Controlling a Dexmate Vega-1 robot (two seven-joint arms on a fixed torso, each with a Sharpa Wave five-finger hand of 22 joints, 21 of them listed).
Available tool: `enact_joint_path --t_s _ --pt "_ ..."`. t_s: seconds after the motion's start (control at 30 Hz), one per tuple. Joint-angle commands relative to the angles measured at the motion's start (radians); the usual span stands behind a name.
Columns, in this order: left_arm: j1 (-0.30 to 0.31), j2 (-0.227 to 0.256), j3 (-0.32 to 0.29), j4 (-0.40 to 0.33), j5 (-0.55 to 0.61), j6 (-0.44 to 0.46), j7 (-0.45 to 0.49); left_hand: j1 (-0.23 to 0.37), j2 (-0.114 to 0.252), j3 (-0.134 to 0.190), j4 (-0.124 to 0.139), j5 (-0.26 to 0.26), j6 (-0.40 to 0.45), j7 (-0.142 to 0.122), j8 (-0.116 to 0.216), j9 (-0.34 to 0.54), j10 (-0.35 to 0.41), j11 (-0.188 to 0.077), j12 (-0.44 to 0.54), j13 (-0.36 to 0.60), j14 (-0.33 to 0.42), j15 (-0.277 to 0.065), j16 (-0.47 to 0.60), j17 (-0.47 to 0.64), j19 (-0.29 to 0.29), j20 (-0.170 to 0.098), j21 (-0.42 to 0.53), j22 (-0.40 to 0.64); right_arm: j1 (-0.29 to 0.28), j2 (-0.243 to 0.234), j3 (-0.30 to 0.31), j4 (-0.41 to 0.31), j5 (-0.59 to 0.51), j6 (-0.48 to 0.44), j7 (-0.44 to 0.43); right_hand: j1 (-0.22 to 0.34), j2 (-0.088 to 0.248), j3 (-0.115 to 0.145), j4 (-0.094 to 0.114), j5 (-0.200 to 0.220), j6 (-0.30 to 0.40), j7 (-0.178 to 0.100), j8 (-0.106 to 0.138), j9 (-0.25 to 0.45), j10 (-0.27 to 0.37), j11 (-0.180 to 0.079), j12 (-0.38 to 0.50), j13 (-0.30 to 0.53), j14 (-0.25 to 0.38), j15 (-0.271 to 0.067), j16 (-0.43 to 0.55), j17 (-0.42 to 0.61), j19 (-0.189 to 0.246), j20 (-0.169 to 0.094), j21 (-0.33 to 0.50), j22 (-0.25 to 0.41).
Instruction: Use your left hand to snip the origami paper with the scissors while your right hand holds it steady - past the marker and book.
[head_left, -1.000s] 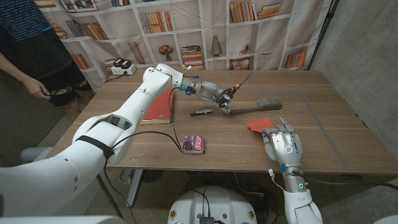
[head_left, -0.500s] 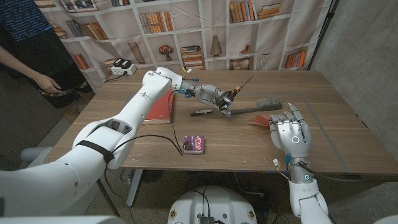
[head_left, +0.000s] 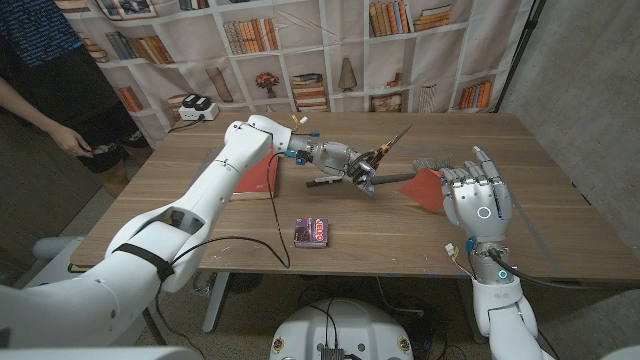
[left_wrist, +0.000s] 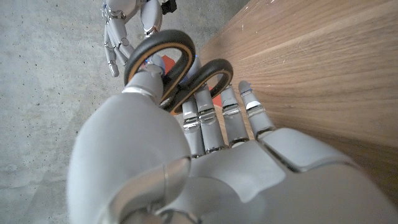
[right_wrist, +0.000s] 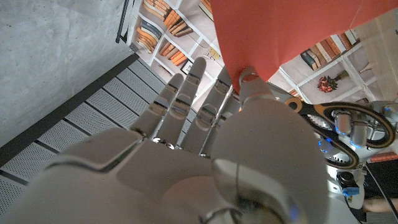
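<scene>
Raised off the desk (head_left: 300, 205) since a second ago: right hand (head_left: 478, 203) pinching origami paper (head_left: 426, 187).
Paper's far edge cut off behind fingers; left hand (head_left: 352, 161) gripping scissors (head_left: 383, 146), blades hard to make out.

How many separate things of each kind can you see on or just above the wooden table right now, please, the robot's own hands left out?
Scissors: 1
Origami paper: 1
Red book: 1
Marker: 1
Brush: 1
Small purple box: 1
White power socket: 1
Total: 7
</scene>
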Motion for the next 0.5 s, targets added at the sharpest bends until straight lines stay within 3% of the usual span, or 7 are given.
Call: enact_joint_path --t_s 0.03,0.5 --pt "-0.004 0.024 0.042 0.007 -0.034 -0.010 -0.034 -0.035 0.067 0.192 0.120 0.001 0.010 -0.003 0.000 0.007 0.114 -0.101 0.010 0.003 0.200 -0.226 -0.001 0.001 0.012 0.003 0.004 0.002 0.012 -0.025 0.041 -0.020 -0.041 -0.007 0.065 0.009 -0.005 0.001 0.001 -0.003 0.029 -0.020 -0.001 0.004 0.007 -0.003 -0.001 0.003 0.009 -0.078 -0.004 0.003 -0.006 -0.064 0.000 0.001" --pt "-0.003 0.017 0.046 0.048 -0.062 -0.051 -0.091 -0.042 0.068 0.193 0.124 0.002 0.014 -0.003 -0.003 0.008 0.111 -0.103 0.015 0.005 0.207 -0.227 -0.003 0.003 0.024 0.002 0.001 0.001 0.110 -0.027 0.070 0.033 -0.007 0.015 0.078 0.012 0.000 0.002 0.004 -0.003 0.032 -0.020 -0.005 0.002 0.006 -0.003 -0.007 0.002 0.016 -0.079 -0.010 0.002 -0.014 -0.063 -0.003 0.001"
